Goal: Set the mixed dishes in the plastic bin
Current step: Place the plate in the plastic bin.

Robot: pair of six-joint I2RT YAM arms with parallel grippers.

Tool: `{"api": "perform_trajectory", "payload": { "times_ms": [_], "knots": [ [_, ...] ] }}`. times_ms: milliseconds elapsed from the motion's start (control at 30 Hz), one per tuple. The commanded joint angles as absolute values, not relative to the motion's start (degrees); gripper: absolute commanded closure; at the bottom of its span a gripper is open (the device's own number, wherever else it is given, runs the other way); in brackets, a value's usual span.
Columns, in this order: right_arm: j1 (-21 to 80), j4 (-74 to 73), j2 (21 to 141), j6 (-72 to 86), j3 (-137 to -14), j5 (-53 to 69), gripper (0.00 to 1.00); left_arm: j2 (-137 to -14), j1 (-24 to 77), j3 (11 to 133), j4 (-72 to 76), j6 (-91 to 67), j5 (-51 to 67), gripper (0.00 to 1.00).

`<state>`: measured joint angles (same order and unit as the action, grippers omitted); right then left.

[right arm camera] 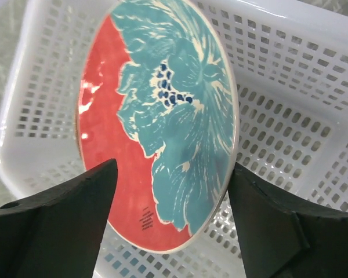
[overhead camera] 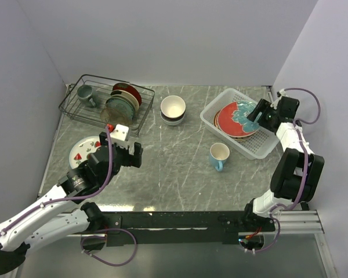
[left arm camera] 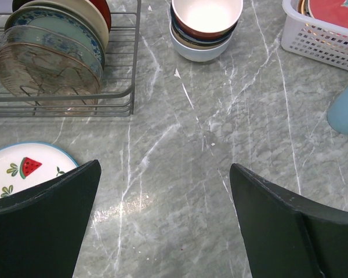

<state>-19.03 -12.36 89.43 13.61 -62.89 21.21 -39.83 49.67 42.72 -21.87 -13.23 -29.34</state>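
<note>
Pale violet walls close in a grey marbled table (overhead camera: 174,174), where the bin (overhead camera: 267,149) sits at the right edge with the red plate (overhead camera: 238,116) lying in it on a brown-rimmed plate (overhead camera: 219,124). The right gripper (overhead camera: 255,117) hangs just above the red plate, jaws spread to either side of it and pinching nothing. The plate appears still tilted, its right side raised off the stack; laid flat, it would leave room for more dishes above. Across the table the left gripper (left arm camera: 165,167) hovers well above bare marble, its fingers wide apart and empty, with the fruit plate (left arm camera: 23,171) just beside its left finger — probably its next pick. Three lots remain outside the bin: that plate at the left edge, the stacked bowls (overhead camera: 173,109) at mid-table towards the rear, and the blue mug (overhead camera: 218,155) near the bin's front corner. The wire rack (overhead camera: 75,110), with its upright plates and a grey-green mug (overhead camera: 84,92), stands close behind the fruit plate and crowds any reach from the rear. The right arm sits over the bin — a likely obstacle to a delivery from the left.
</note>
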Motion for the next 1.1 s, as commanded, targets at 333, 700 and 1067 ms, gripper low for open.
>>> {"api": "perform_trajectory", "payload": {
  "times_ms": [333, 700, 1067],
  "knots": [
    [-15.1, -16.3, 90.8, 6.2, -68.9, 11.1, 0.09, -38.1, 49.3, 42.7, -20.7, -13.3, -29.1, 0.01],
    [-15.0, -15.7, 77.7, -1.3, -64.5, 20.6, 0.08, -37.4, 49.0, 42.3, -20.2, -13.5, -29.1, 0.01],
    [-15.4, -10.6, 55.0, -4.5, -53.0, 31.6, 0.04, -37.5, 48.3, 41.7, -19.9, -14.4, -30.0, 0.01]
  ]
}}
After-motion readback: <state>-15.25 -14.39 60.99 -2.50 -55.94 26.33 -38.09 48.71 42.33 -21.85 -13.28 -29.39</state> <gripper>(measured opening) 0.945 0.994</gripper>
